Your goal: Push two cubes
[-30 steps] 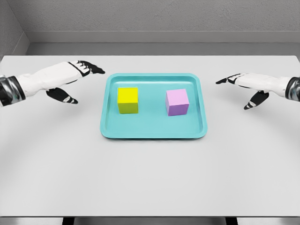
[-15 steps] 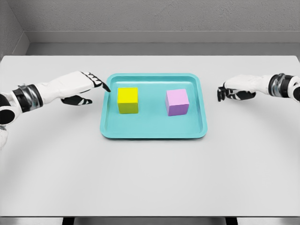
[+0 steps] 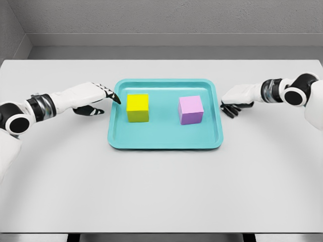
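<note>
Head view, yellow cube [image 3: 138, 107] near left robot hand [image 3: 91, 97]

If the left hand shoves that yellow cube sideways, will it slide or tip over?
Probably slide: the yellow cube sits flat on the teal tray, as wide as it is tall, so tipping seems unlikely. It looks rigid with flat faces, so the left hand should push it squarely. The tray's smooth-looking floor may let it glide toward the pink cube.
</note>
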Robot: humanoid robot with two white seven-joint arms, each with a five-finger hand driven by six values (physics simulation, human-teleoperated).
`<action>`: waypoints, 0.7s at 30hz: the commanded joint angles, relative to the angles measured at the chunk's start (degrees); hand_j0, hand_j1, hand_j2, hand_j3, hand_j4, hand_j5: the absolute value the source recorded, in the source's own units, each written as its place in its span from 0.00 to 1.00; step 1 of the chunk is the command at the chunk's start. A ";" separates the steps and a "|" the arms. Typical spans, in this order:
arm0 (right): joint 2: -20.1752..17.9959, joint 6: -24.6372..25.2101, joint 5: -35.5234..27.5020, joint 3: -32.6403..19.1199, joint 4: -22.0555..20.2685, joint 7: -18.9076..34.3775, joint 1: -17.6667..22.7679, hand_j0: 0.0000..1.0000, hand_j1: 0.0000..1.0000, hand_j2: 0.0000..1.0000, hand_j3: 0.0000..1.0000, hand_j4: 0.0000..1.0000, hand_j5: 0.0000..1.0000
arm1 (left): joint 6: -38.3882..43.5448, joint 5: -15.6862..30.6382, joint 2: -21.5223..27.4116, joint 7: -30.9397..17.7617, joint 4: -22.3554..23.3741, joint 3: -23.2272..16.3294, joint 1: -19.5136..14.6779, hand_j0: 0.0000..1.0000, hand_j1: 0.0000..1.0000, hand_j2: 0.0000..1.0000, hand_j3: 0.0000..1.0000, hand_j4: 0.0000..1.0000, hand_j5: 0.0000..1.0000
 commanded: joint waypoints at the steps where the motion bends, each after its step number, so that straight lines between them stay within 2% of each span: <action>1: 0.40 0.08 0.47 0.29 -0.19 0.19 0.00 0.10 0.10 0.10 0.10 0.10 0.10 | 0.16 0.27 -0.06 0.03 -0.09 0.10 0.00 0.68 0.68 0.68 0.68 0.68 0.68; 10: 0.13 0.00 0.47 0.38 -0.19 0.19 -1.41 0.11 0.11 0.11 0.11 0.11 0.11 | 0.16 0.45 -0.15 0.03 -2.03 -0.08 0.09 0.68 0.68 0.68 0.68 0.68 0.68; 19: -0.22 -0.09 0.47 0.29 -0.45 0.19 -2.55 0.11 0.11 0.11 0.11 0.11 0.11 | 0.16 -0.17 -0.85 0.03 -0.89 -0.08 0.17 0.68 0.68 0.68 0.68 0.68 0.68; 21: -0.22 0.00 0.47 0.38 -2.30 0.19 -2.55 0.11 0.11 0.11 0.11 0.11 0.11 | 0.16 -0.17 -0.77 0.03 -0.80 0.01 0.09 0.68 0.68 0.68 0.68 0.68 0.68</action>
